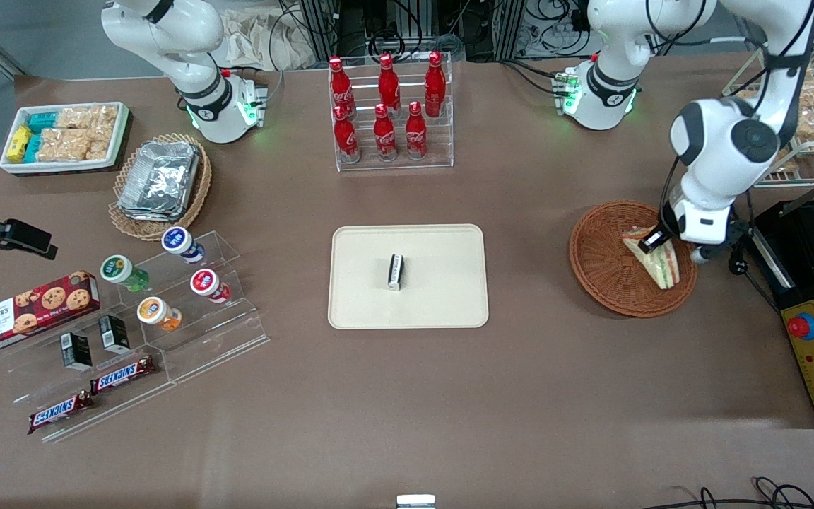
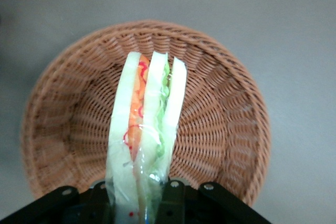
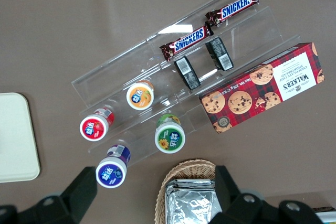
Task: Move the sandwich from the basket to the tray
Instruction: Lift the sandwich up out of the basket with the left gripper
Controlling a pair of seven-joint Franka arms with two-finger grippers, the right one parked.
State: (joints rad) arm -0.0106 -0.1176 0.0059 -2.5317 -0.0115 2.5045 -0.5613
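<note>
One wrapped sandwich gripped over the wicker basket

One triangular wedge sandwich in clear wrap (image 2: pixel 147 129), white bread with orange-red and green filling, stands on edge in the working arm's hand (image 1: pixel 661 244). The fingers (image 2: pixel 170 200) are closed against its two bread faces at one end, seen plainly from the left wrist. The sandwich sits over the round reddish-brown woven wicker basket (image 1: pixel 608 258), at the side of the basket nearest the working arm's end of the brown table (image 1: pixel 520 382); whether it touches the weave I cannot tell. Toward the middle of the table lies the flat cream-beige plastic tray with rounded corners (image 1: pixel 442 283), well apart from the basket, with a small black-and-white packet (image 1: pixel 396 271) on it.
</note>
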